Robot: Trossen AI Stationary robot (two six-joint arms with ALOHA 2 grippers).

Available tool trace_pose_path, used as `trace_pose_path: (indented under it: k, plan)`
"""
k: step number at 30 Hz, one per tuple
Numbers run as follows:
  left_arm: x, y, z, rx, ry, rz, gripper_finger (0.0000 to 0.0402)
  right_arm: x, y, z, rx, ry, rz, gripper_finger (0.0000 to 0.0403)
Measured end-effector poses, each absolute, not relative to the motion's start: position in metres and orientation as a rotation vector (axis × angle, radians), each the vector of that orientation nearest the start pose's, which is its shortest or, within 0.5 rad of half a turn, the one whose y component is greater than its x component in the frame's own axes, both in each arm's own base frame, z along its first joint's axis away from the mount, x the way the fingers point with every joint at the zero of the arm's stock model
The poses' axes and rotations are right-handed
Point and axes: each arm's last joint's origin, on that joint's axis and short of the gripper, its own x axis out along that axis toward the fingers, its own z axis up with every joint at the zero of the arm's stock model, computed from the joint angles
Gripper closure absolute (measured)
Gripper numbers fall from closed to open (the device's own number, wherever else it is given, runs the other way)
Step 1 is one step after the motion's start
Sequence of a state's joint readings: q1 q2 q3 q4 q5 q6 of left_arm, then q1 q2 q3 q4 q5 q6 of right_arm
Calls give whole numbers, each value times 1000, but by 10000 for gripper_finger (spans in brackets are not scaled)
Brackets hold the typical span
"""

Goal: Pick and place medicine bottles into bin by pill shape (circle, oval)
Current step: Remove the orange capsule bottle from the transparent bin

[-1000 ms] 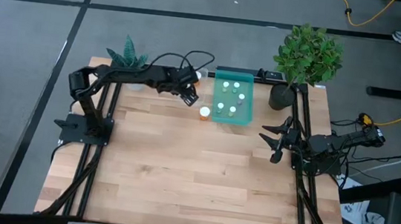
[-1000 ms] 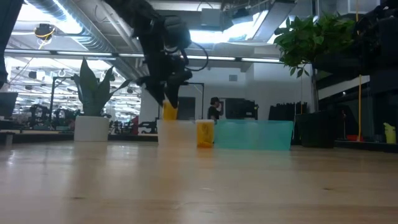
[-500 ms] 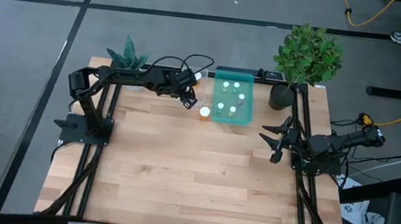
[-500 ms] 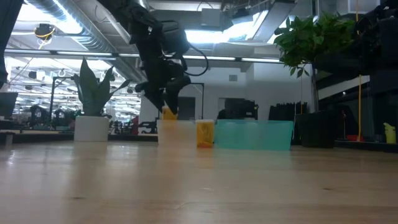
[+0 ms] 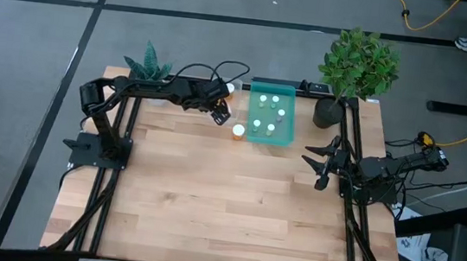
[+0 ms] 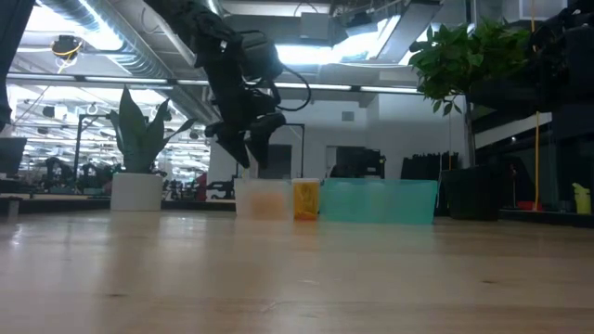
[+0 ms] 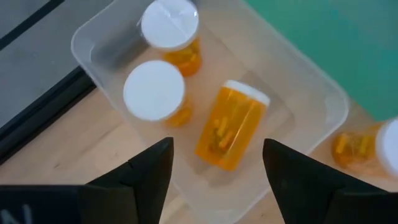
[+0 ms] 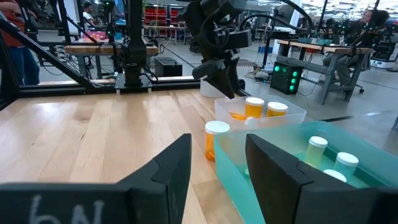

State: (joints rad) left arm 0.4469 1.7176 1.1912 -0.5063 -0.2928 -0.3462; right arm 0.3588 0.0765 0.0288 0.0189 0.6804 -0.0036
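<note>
My left gripper (image 5: 221,112) hangs open and empty just above the clear bin (image 7: 311,93) at the table's far side; in the low view (image 6: 247,141) its fingers stand apart above the bin (image 6: 263,198). In the bin two orange bottles (image 7: 153,90) stand upright with white caps and a third (image 7: 229,124) lies on its side on the floor. Another orange bottle (image 5: 239,131) stands on the table between the clear bin and the teal bin (image 5: 285,140), which holds several small pale bottles (image 5: 272,113). My right gripper (image 5: 321,161) waits open at the table's right edge.
A small plant in a white pot (image 5: 149,65) stands at the far left corner and a larger plant in a dark pot (image 5: 358,65) at the far right. The wooden table (image 5: 225,208) is bare from its middle to its near edge.
My left gripper has opened and let go of the orange bottle that it held above the clear bin. The bottle has dropped into the bin and now lies on its side beside the two upright ones. My right arm has kept still.
</note>
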Motion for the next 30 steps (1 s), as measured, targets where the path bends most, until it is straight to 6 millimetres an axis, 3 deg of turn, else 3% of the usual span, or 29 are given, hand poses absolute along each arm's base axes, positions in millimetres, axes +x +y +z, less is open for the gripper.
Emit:
trace_pose_path:
  k: [6,15,21,30]
  plan:
    - [320,155,215,-379,860,796,162,95,16,169,-18,26,-322,249]
    - [333,132,216,-375,851,661,168,95,16,169,-18,26,-322,249]
    - [326,153,227,-359,870,720,169,95,16,169,-17,25,-322,249]
    - [311,174,230,-386,948,608,169,95,16,169,-24,26,-321,249]
